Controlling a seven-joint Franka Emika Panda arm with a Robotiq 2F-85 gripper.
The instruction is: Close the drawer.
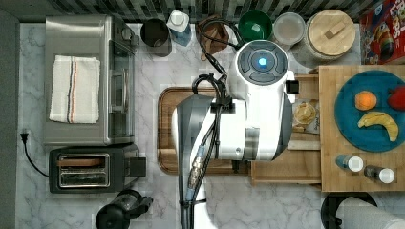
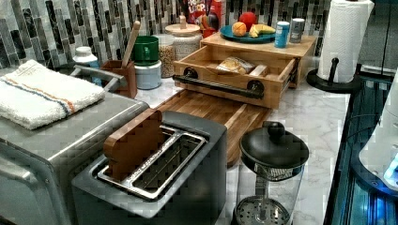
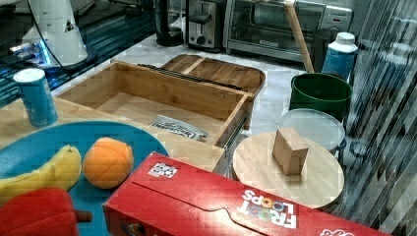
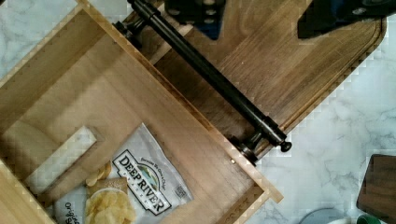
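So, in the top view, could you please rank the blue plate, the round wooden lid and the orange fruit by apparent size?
1. Round blue plate, largest.
2. Round wooden lid.
3. Orange fruit, smallest by far.

A kitchen: marble counter (image 1: 143, 191), toaster (image 1: 90, 169), toaster oven (image 1: 88, 78), tiled backsplash (image 2: 47, 28).

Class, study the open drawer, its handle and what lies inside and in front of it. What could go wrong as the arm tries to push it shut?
1. The chip bag and a small wooden block lie inside the drawer; either might ride up and jam it.
2. The black bar handle is round, so a push could slip off.
3. The cutting board sits just under the drawer front; a low push may catch it.
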